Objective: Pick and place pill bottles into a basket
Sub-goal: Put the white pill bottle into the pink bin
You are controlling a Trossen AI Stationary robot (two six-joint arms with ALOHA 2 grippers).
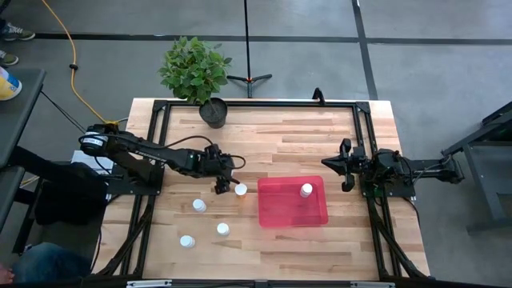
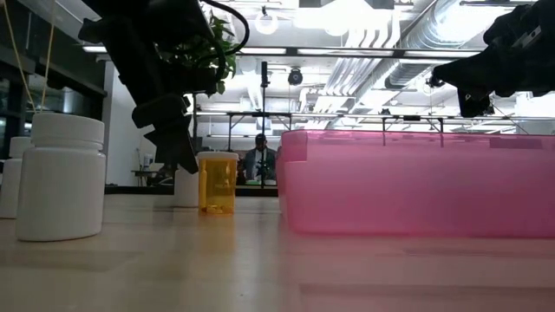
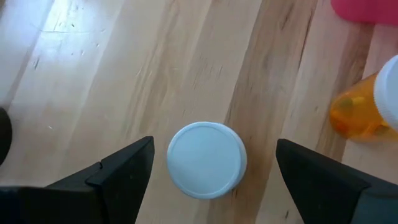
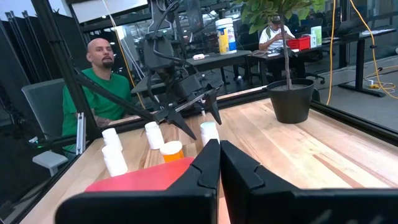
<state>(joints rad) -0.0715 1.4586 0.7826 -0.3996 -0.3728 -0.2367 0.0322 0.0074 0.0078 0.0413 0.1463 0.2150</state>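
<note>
Between open left gripper (image 3: 208, 177) fingers: round white-capped bottle (image 3: 207, 160).

The table (image 1: 288, 136) is pale wood, planked, smooth with a soft sheen. The basket (image 1: 292, 210) is translucent red plastic, glossy and pinkish from the low side. The pill bottles (image 2: 59, 178) look like matt white plastic with smooth caps; one bottle (image 2: 217, 182) is clear amber plastic. The left gripper (image 3: 211, 177) fingers look matt black.

Left claw (image 1: 227, 185) wide open, seemingly pointed down; right claw (image 1: 346, 168) shut, raised.
</note>
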